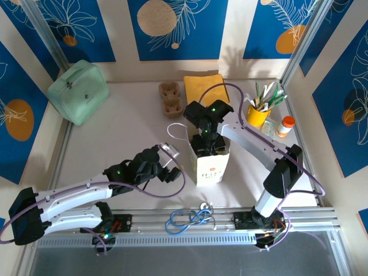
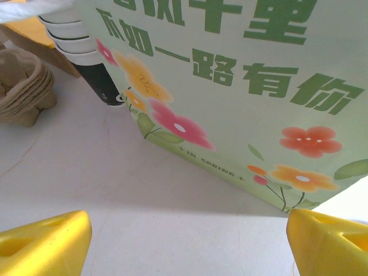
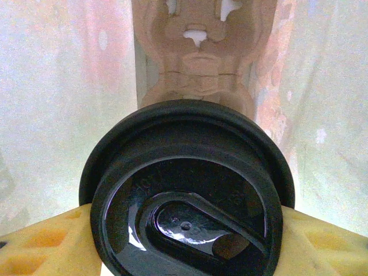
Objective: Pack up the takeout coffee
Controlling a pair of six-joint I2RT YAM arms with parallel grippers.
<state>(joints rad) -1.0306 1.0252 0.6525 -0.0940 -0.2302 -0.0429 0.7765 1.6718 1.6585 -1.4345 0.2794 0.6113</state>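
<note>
A pale green paper bag (image 1: 210, 167) printed with flowers and green characters stands upright mid-table. My right gripper (image 1: 206, 144) reaches down into its open top. In the right wrist view the yellow fingers (image 3: 43, 244) press both sides of a takeout coffee cup with a black lid (image 3: 187, 201); the right gripper (image 3: 187, 244) is shut on it inside the bag, above a brown cardboard cup carrier (image 3: 195, 63) at the bottom. My left gripper (image 1: 171, 167) hovers open just left of the bag. Its yellow fingertips (image 2: 46, 241) are wide apart over bare table in front of the bag's face (image 2: 241, 86).
A mint green pouch (image 1: 79, 92) lies at the back left. Stacked cardboard carriers (image 1: 171, 98) (image 2: 23, 86) and a yellow cloth (image 1: 204, 88) sit behind the bag. A yellow cup of utensils (image 1: 259, 112) and an orange-capped bottle (image 1: 284, 126) stand at the right. Blue cable (image 1: 190, 218) lies on the front rail.
</note>
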